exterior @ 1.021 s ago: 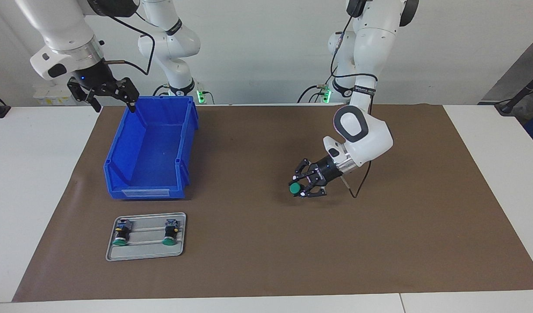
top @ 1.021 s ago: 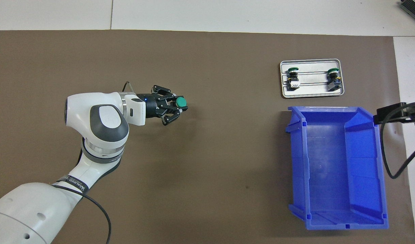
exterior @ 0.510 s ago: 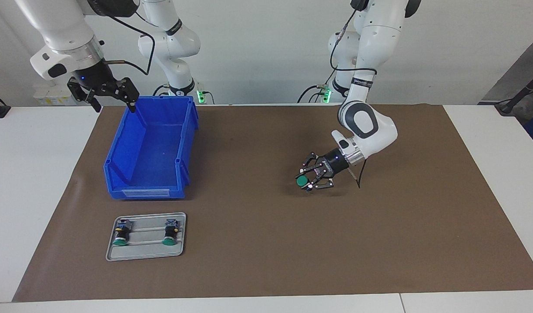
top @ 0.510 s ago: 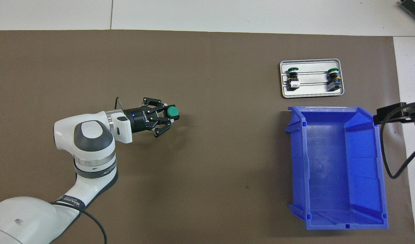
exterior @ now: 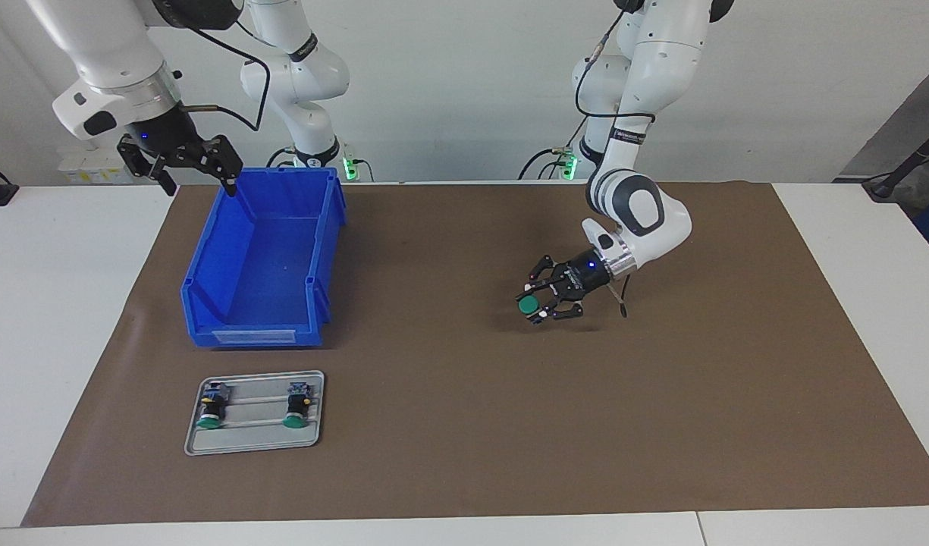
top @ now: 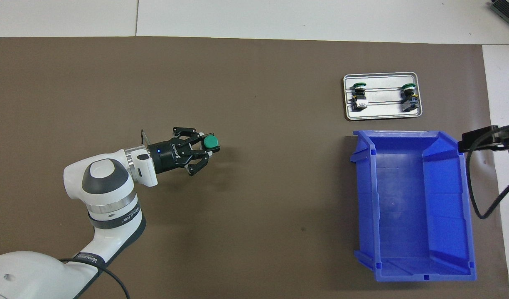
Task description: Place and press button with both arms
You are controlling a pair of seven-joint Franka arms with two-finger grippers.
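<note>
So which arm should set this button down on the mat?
Probably the left: its claw already grips the button low over the brown mat. The right claw waits open above the blue bin's corner, holding nothing.

- Glossy white jointed arm shells, grey oval caps at the elbow joints.
- Silver wrist rings, black linkage grippers: left gripper [exterior: 541, 305], right gripper [exterior: 182, 158].
- Small blue wrist lights.
- Black cables looped alongside; black lettered bands on the forearms.
</note>
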